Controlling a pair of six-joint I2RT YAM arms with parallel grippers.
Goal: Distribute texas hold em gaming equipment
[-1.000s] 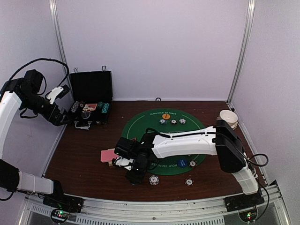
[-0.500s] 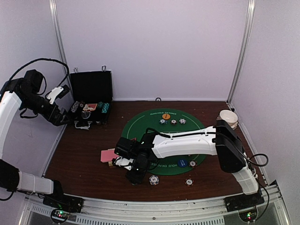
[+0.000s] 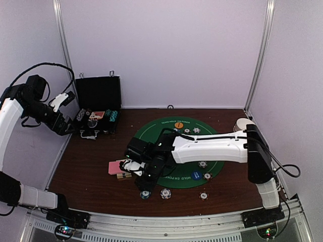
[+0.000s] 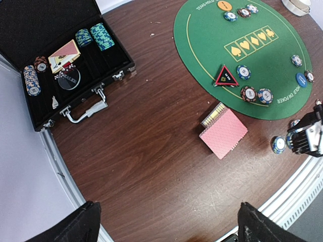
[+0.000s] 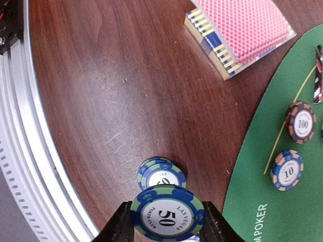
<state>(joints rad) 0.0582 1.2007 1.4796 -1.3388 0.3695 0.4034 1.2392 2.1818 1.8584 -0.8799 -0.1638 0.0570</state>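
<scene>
Off the near-left rim of the green mat [image 5: 303,201], over bare table [image 5: 91,101], the right end effector [image 5: 166,225] is clenched on a green-and-blue 50 chip [image 5: 167,216]. It pinches the chip by its edge, face flat toward the wrist camera; being round, the chip has no long axis to line up. Just past the fingertips, alongside the mat's rim, a small pile of chips [image 5: 161,175] rests on the wood, nearly meeting the held chip in that view, though how high the chip hangs above it I cannot tell. The coming move probably carries the chip away from that pile: over to the green mat, then down. Further along the same rim lies the pink-backed card deck [image 5: 242,25], and just inside the rim sit a 100 chip [image 5: 302,122] and a 10 chip [image 5: 287,170]. Well off the mat's far-left side, by the black case [image 4: 30,30], the left end effector [image 4: 169,217] hovers with fingers spread and empty, so the right arm is much the nearer.
</scene>
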